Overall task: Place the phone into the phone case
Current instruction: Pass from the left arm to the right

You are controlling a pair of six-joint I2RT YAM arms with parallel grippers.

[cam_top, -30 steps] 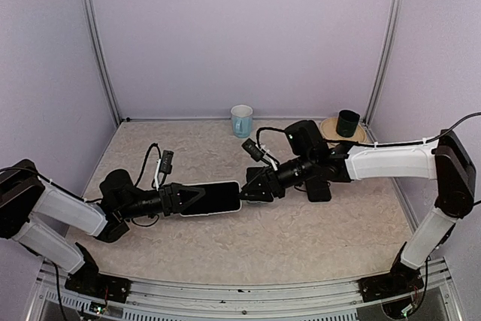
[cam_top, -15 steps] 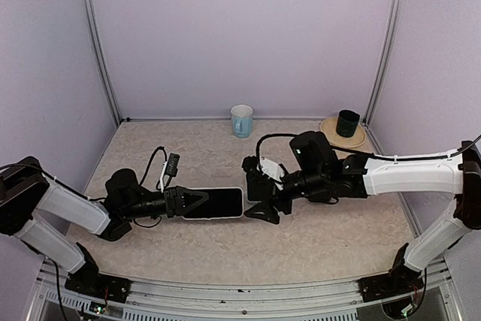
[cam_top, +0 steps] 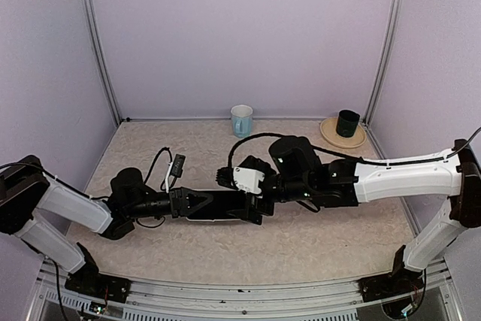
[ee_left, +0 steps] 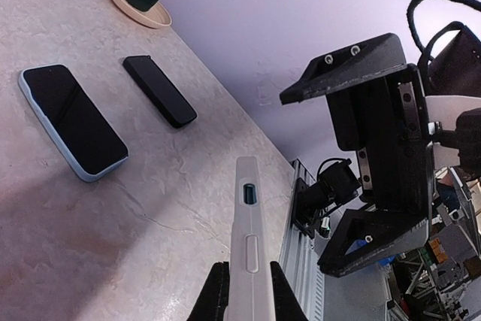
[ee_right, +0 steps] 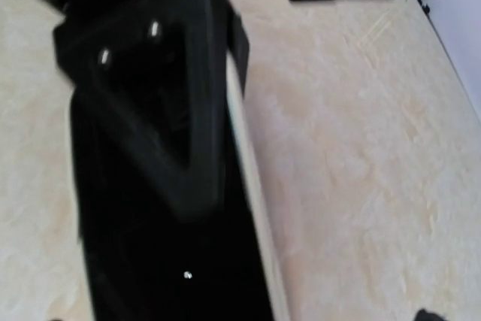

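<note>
we find the left gripper [cam_top: 197,202] pressed together on one end of a pale-edged flat slab [ee_left: 248,238], which it holds roughly level with its dark face up over the beige marbled table top [cam_top: 316,249]. the slab's pale edge shows an oval cutout and a long button; we cannot tell whether this item is the phone or the case. the right gripper [ee_left: 304,182] is spread wide at the slab's other end, with one black jaw to either side; we cannot tell whether it touches the slab. flat on the table lie a dark-screened phone with a pale blue rim [ee_left: 71,122] and, just beside it, a black rectangular bar [ee_left: 159,89]. a tan round plate [cam_top: 328,133] carrying a dark green cup [cam_top: 347,122] and a pale blue mug [cam_top: 241,120] stand near the back wall.
</note>
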